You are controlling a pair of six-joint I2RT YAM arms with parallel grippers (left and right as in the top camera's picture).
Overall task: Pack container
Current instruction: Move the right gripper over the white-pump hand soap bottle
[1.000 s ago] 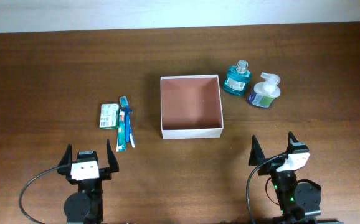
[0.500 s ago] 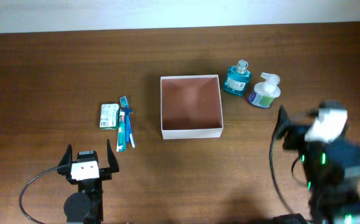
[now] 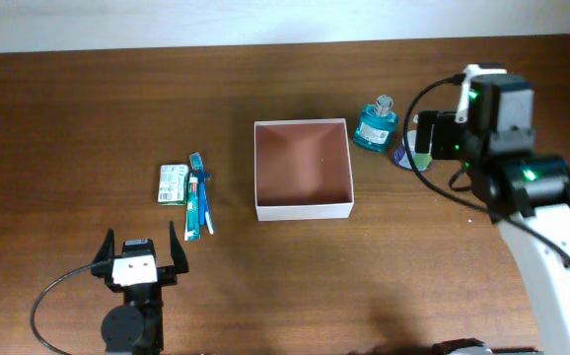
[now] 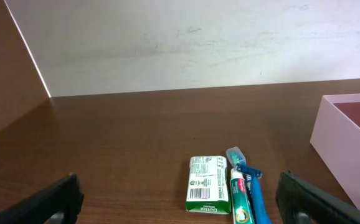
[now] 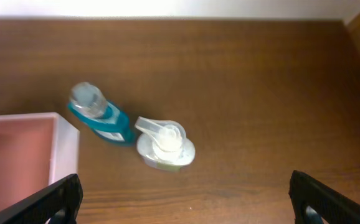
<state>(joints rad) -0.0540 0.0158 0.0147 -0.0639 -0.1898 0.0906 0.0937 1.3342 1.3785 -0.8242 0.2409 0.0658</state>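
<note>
The container, a square white-walled box with a reddish-brown inside, sits mid-table with nothing in it; its wall shows as container and container in the wrist views. A teal bottle stands right of it. A white pump bottle next to it is mostly hidden under my right arm from overhead. My right gripper hovers open above that pump bottle, right gripper holding nothing. My left gripper rests open near the front edge, left gripper facing the packet.
A green-and-white packet, a toothpaste tube and a blue razor lie left of the container. The same packet and tube lie just ahead of the left fingers. The teal bottle stands beside the container's corner.
My right arm has risen from the front right of the table and swung back over the pump bottle. The left arm has not moved.
</note>
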